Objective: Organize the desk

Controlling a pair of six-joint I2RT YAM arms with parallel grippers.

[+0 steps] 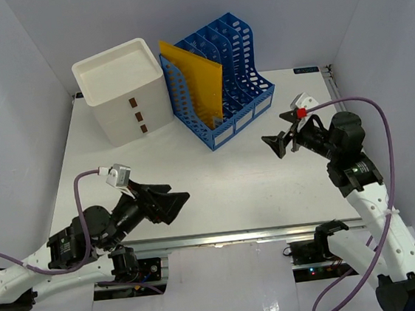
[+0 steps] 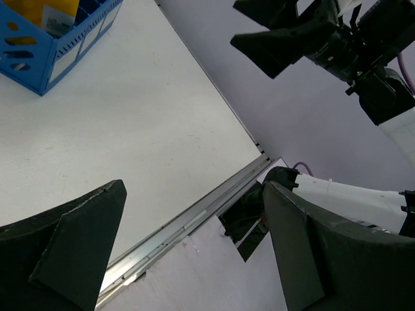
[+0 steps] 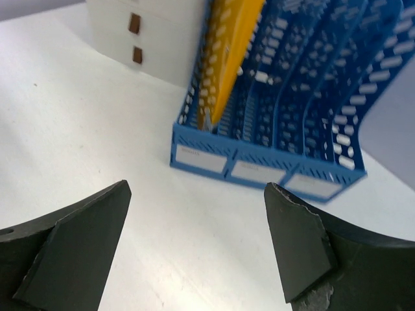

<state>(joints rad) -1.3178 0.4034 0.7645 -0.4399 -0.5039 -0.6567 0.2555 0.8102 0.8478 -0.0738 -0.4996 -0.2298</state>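
Desk (image 1: 232, 175): blue rack (image 1: 241, 85), drawer box (image 1: 123, 90) at back; left claw (image 1: 177, 205), right claw (image 1: 279, 126) spread, empty.

white desk (image 1: 219, 191), drawer box (image 1: 123, 97), blue file rack (image 1: 226, 87)

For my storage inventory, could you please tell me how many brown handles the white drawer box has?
3, in a column on the front face of the white drawer box: top handle, middle handle, bottom handle. None appears hidden.

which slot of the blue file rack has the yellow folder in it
The end slot nearest the white drawer box, leftmost in the top view, holds the yellow folder; the blue file rack's other slots look empty.
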